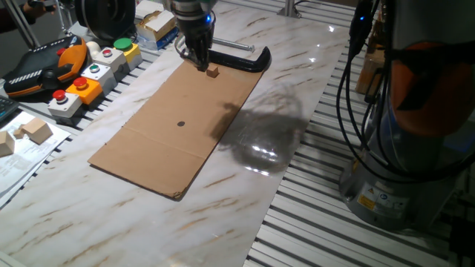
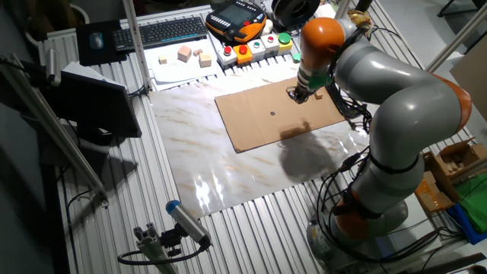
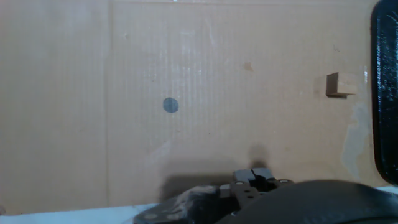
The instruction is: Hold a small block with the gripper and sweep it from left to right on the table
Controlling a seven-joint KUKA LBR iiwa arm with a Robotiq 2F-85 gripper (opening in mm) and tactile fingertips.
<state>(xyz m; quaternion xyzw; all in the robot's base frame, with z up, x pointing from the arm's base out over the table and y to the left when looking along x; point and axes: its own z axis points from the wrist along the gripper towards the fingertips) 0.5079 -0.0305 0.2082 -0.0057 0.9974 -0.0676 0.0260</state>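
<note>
The small block [image 1: 213,71] is a tiny brown cube lying on the flat cardboard sheet [image 1: 178,126] near its far edge. In the hand view the small block [image 3: 339,84] lies free at the upper right. The gripper [image 1: 200,62] stands well above the cardboard just left of the block, apart from it. In the hand view the gripper [image 3: 252,177] has its fingers pressed together with nothing between them. The other fixed view shows the gripper [image 2: 298,93] under the orange-brown arm. The cardboard lies on the white marble-patterned table [image 1: 297,96].
A black C-clamp [image 1: 239,58] lies just behind the block, at the right edge of the hand view [image 3: 385,93]. Button boxes [image 1: 89,74] and pale wooden blocks [image 1: 33,132] stand at the left. A dark dot [image 1: 180,124] marks the cardboard. The robot base [image 1: 415,148] stands at the right.
</note>
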